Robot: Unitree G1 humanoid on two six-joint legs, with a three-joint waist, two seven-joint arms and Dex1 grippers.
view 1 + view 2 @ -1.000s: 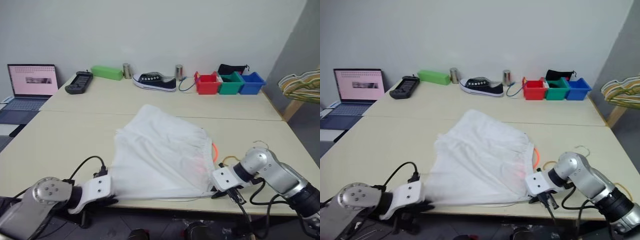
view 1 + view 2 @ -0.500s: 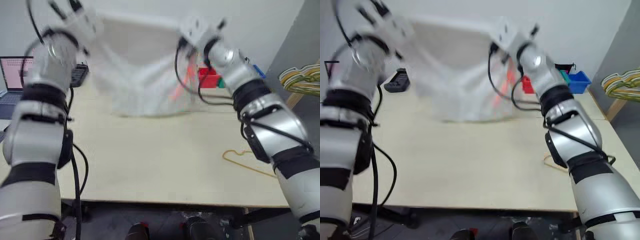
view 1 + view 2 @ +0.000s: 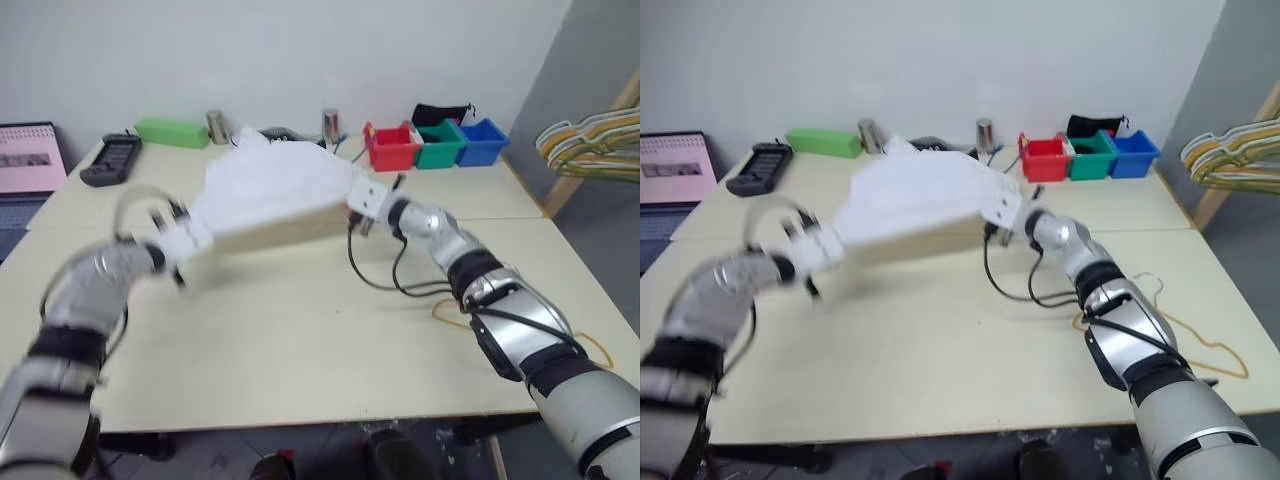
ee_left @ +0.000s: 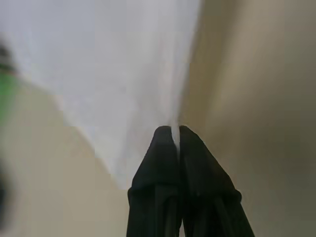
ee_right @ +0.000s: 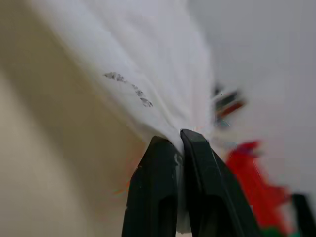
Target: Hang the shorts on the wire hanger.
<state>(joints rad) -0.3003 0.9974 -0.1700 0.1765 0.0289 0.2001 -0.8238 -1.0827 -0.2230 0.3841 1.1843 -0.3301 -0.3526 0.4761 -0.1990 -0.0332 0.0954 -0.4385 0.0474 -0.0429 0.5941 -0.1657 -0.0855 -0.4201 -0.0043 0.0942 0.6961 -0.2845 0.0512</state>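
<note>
Smooth tan table, soft white shorts stretched between both pinching claws, left claw, right claw

Head eyes overlook the table; wrist cameras, seemingly close, face shorts.

Looks like a robotics lab: bare grey wall, pale worktables, a laptop running, coloured sorting bins, loose test props along the back
</note>
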